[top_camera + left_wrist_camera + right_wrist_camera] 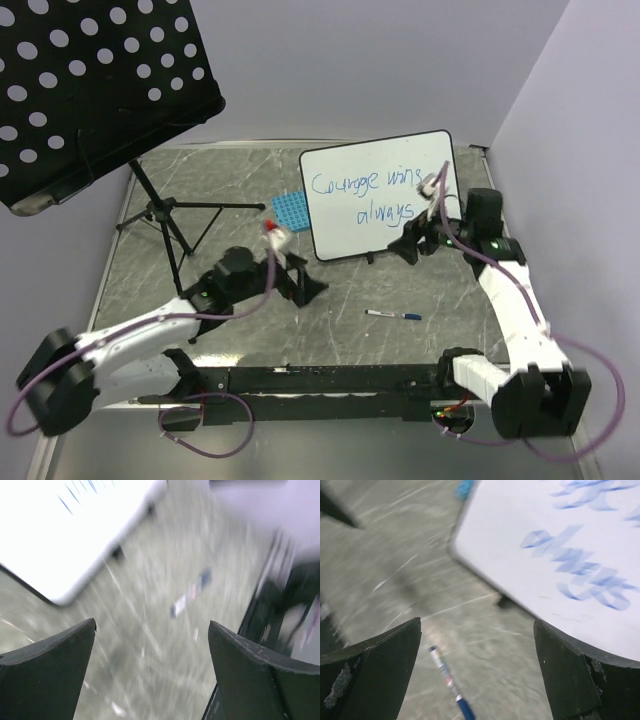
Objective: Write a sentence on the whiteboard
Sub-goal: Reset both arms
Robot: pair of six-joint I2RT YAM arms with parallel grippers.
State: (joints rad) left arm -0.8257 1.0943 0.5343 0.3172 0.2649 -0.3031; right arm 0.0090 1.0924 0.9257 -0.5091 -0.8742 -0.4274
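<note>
Grey marbled stone makes up the table [240, 170], the broadest thing in the top view. A black perforated music stand [90, 90] fills the 10 o'clock corner, with its tripod legs spread on the table below it.

At about 1 o'clock from the table's middle, the whiteboard [340, 228] stands tilted back on small black feet. Its face is turned toward the arms. In the left wrist view it shows as a bright, blurred slab [60, 540] at 10 o'clock. In the right wrist view it takes up the 2 o'clock part [520, 575].

The left gripper [303, 287] is raised at 7 o'clock from the board, apart from it. Its wrist view shows the jaws [151, 625] spread wide with only bare table between them. The right gripper [408, 245] is at the board's 5 o'clock corner, very near the lower edge; I cannot tell whether it touches. Its jaws [476, 622] are also released, with nothing between them.

The sentence [345, 185] is in blue cursive on two lines, "Courage wins" above "always", and it is smeared by blur in the right wrist view [580, 567].

A blue gridded rack [288, 212] lies just beside the board's 9 o'clock edge.

A marker [393, 315] lies flat on the table at 6 o'clock from the board, well apart from both grippers. It appears between the right jaws' tips, lower down [447, 677], and as a faint streak in the left wrist view [190, 592].
</note>
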